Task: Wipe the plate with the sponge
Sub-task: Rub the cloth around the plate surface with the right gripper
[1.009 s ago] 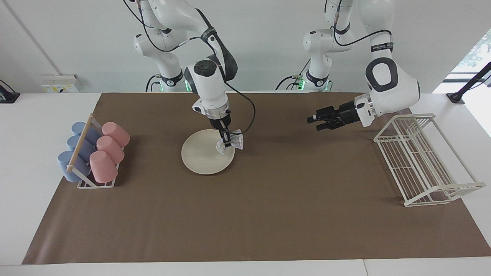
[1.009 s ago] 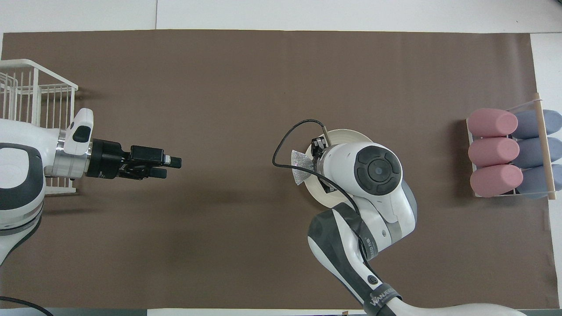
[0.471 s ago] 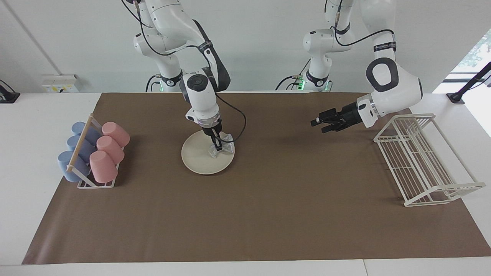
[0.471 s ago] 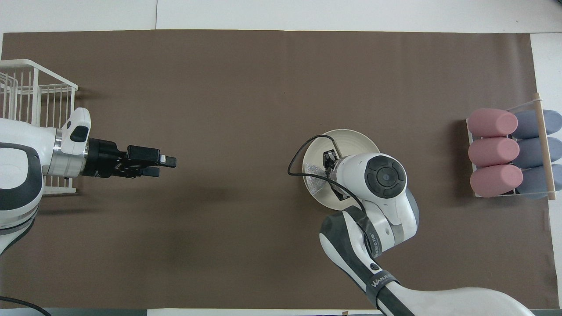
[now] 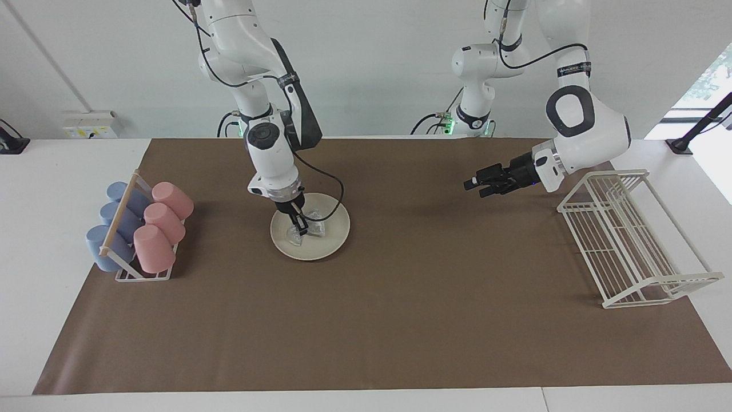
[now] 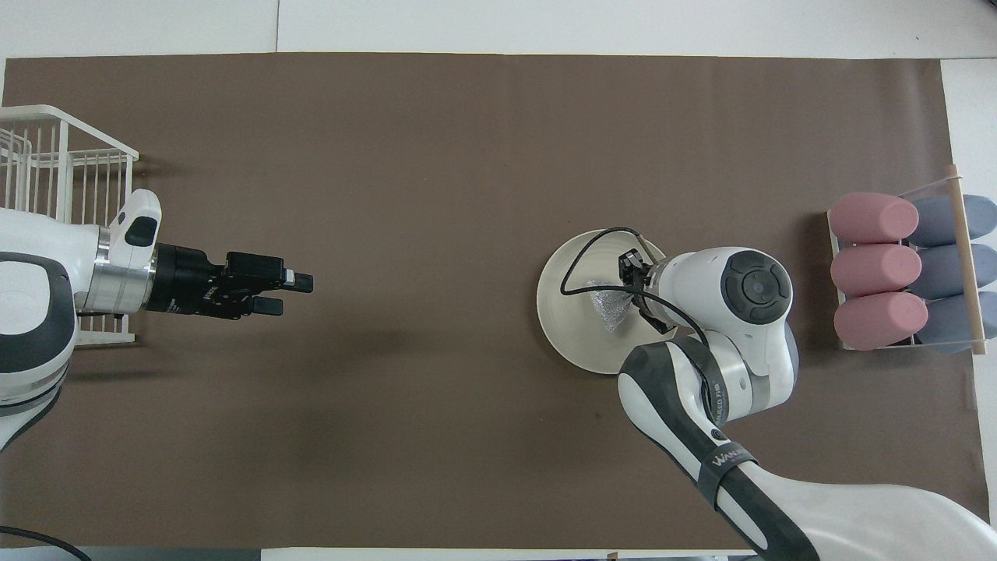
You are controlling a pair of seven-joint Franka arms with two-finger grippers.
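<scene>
The cream-white plate [image 5: 330,239] lies on the brown mat toward the right arm's end of the table. On its middle lies the glittery silver sponge [image 5: 315,220], crumpled against the plate's surface. My right gripper [image 5: 298,226] points down onto the plate and is shut on the sponge. In the overhead view the right wrist covers the side of the plate [image 6: 568,315] toward the cups, and the sponge [image 6: 607,305] shows beside the right gripper [image 6: 629,294]. My left gripper [image 5: 472,186] waits open in the air over the mat beside the wire rack, holding nothing; the overhead view shows it too [image 6: 292,283].
A holder with pink and blue cups [image 5: 143,229] lying on their sides stands at the right arm's end of the mat. A white wire rack [image 5: 629,240] stands at the left arm's end. The brown mat [image 5: 400,320] covers most of the table.
The right gripper has dragged the sponge from the plate's rim on the left arm's side to its middle, toward the cups. The left gripper has drawn back slightly toward the wire rack.
</scene>
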